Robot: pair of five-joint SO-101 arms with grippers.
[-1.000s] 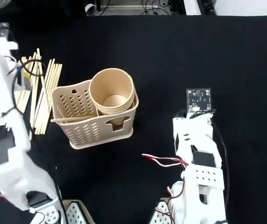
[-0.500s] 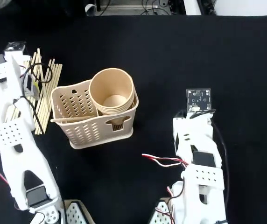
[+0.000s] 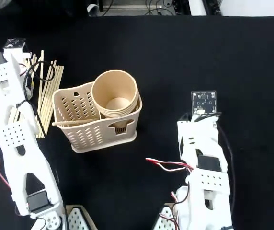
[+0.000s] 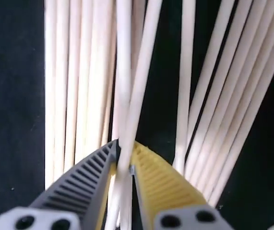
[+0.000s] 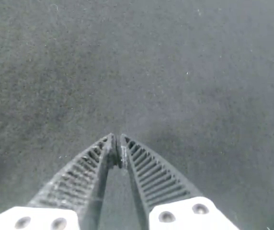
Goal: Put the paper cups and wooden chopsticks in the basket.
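Near the left edge of the tabletop, the left end effector is clamped on the wooden chopsticks, its grey and yellow jaws pinching thin sticks that cross between them; whether they grip one stick or two cannot be told. The other sticks fan out on the black cloth on both sides of the jaws. From above, the left arm stretches along the left edge toward the far side, lying over part of the pile, and the chopsticks that remain in sight lie between that arm and the basket, roughly parallel to the left edge.

The right end effector has its jaws together with nothing between them, just above bare black cloth. The right arm lies toward the near edge, right of the tabletop's middle, well apart from the basket.

The basket stands left of the tabletop's middle, beside the chopsticks. The paper cups stand upright, nested in one stack, in the basket's compartment on the side toward the right arm
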